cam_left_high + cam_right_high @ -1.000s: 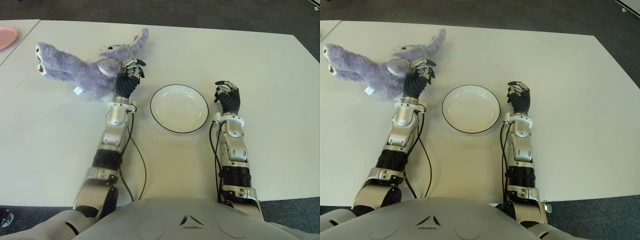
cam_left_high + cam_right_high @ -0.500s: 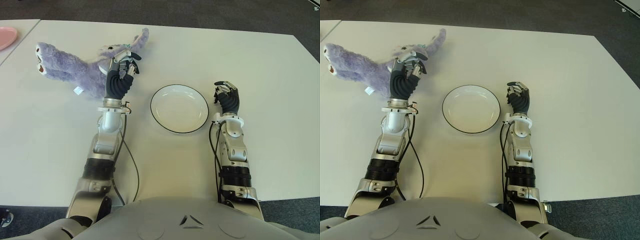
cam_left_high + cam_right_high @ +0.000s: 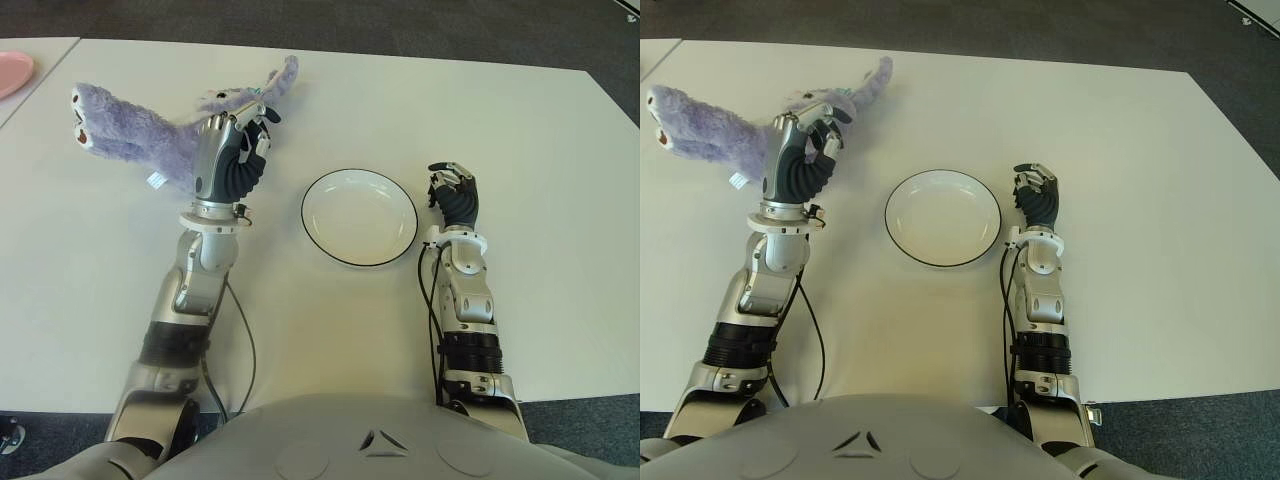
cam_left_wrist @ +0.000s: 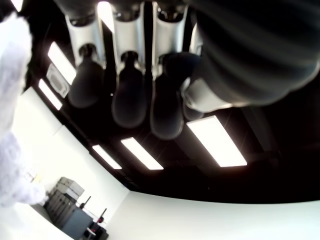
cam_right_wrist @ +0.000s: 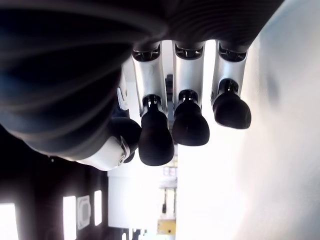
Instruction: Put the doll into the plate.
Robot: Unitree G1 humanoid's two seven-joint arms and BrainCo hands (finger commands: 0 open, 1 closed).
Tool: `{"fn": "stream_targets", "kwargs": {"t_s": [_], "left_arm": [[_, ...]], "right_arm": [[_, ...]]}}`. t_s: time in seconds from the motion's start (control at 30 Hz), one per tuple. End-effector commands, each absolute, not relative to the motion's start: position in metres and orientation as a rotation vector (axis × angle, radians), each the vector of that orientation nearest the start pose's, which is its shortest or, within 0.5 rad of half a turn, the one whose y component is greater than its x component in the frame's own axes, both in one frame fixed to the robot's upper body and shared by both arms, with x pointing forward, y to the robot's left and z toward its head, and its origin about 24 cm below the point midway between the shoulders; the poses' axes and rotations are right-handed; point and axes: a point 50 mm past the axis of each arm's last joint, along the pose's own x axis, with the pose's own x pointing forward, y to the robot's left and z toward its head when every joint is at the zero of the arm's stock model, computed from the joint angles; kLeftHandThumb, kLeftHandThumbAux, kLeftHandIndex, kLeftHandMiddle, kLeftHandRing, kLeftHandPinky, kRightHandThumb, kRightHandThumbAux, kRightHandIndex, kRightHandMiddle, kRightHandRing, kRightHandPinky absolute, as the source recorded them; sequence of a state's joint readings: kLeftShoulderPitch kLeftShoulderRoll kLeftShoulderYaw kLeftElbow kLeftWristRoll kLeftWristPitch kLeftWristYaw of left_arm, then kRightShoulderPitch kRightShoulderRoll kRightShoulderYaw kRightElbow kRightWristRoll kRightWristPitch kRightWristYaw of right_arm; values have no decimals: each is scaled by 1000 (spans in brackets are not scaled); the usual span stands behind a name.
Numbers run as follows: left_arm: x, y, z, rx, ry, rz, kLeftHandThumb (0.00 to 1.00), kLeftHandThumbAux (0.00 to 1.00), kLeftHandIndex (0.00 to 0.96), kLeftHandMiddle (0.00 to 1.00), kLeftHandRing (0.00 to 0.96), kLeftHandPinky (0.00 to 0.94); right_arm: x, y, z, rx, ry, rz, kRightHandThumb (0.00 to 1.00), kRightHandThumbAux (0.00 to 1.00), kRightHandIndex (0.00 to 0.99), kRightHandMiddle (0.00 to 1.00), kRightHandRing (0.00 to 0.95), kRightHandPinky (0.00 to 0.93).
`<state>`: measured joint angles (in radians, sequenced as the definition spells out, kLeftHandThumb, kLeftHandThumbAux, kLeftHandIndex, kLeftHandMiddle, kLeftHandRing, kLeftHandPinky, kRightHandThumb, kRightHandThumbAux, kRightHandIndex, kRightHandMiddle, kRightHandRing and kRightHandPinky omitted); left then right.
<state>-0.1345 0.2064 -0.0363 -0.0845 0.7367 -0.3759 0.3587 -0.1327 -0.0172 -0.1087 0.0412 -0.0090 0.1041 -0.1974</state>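
Observation:
The purple plush doll (image 3: 125,135) lies on the white table at the far left, legs pointing left and ears toward the far edge. My left hand (image 3: 243,138) is raised upright in front of the doll's head and body, fingers (image 4: 129,97) loosely bent with nothing between them; a strip of the doll's fur (image 4: 10,125) shows beside them in the left wrist view. The white plate (image 3: 359,217) with a dark rim sits empty at the table's middle, right of that hand. My right hand (image 3: 455,188) shows just right of the plate, fingers (image 5: 190,122) relaxed and empty.
A pink dish (image 3: 14,72) sits on a neighbouring table at the far left. The white table (image 3: 520,150) extends bare to the right and toward me. Dark floor lies beyond its far edge.
My left forearm has swung leftward and the hand has turned and risen, moving from the doll's plate side to over its body. The doll, the plate and the right hand have stayed put.

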Motion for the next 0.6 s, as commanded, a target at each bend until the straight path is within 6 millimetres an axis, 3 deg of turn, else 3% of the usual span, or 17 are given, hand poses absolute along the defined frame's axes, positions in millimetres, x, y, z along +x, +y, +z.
{"fn": "stream_targets", "kwargs": {"t_s": [0.03,0.13,0.23,0.33,0.6], "left_arm": [[258,154,131,952,-749,151,716,689,426,496,481,452],[259,156,132,1038,-760,139,713,689,420,405,378,332],[261,159,133,1128,-764,129,665,496,280,289,250,186],[265,161,133,1192,-755,127,626,422,208,209,166,84],[278,172,126,1310,-698,145,508,336,102,55,20,4]], "right_arm": [[264,-179,27,-20,127,-285,716,710,442,778,781,784],[264,-179,27,-26,131,-285,716,710,443,776,781,759],[265,-179,26,-32,133,-284,716,710,443,774,779,752],[265,-178,26,-37,134,-282,716,710,443,773,778,749],[265,-176,25,-44,140,-273,715,710,443,777,781,751]]}}
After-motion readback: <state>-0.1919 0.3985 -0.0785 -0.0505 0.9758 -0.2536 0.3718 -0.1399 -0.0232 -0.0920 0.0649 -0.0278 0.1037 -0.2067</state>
